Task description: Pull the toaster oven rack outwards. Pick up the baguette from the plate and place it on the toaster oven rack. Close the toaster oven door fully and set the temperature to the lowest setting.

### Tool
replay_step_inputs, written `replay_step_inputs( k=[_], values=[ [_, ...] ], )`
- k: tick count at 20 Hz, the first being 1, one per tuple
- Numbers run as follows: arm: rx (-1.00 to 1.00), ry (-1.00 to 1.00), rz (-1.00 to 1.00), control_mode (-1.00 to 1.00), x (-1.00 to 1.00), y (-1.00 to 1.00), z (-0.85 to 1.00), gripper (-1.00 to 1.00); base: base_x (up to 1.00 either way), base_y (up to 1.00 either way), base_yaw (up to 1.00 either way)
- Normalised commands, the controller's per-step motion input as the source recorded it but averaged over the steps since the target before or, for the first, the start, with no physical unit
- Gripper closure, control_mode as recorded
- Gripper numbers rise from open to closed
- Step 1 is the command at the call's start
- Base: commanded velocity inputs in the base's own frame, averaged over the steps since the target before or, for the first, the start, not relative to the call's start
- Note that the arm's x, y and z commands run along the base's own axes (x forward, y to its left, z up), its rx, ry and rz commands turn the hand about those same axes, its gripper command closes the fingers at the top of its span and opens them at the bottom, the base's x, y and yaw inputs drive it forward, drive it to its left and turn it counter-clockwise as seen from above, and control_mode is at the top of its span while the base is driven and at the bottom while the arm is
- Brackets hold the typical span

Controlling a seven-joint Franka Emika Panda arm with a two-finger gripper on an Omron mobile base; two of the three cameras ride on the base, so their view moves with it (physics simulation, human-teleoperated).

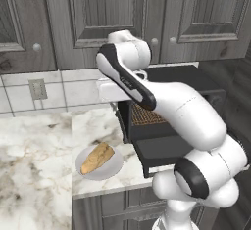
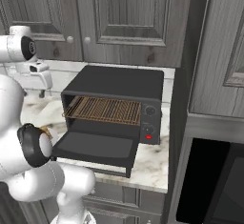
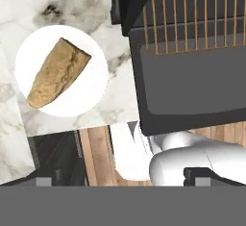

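The arm's white elbow (image 1: 206,175) bulks nearest the base cameras, rising over the marble tabletop (image 1: 29,141). The claw (image 3: 122,177) hangs above the tabletop edge looking straight down, its two tips wide apart with nothing between them. The door (image 2: 93,147) of the oven (image 2: 119,82) lies dropped flat. The rack (image 2: 105,109) sticks partway out of the cavity above the door. Left of the oven, on the tabletop, sits the plate (image 1: 110,168) with the baguette (image 1: 97,158) lying across it, apart from the door. Two knobs (image 2: 150,111) sit on the oven's right panel.
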Motion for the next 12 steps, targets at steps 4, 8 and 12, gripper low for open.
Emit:
replay_step_inputs(
  k=[4,8,12],
  values=[
    [-0.27,0.25,-0.03,-1.0,-0.19,0.99,-0.59,-1.0,0.0,0.0,0.0],
    [-0.2,0.17,-0.08,-1.0,-0.23,0.74,-0.59,-1.0,0.0,0.0,0.0],
    [-0.03,0.05,-0.04,-1.0,-0.07,0.2,-0.85,-1.0,0.0,0.0,0.0]
  ],
)
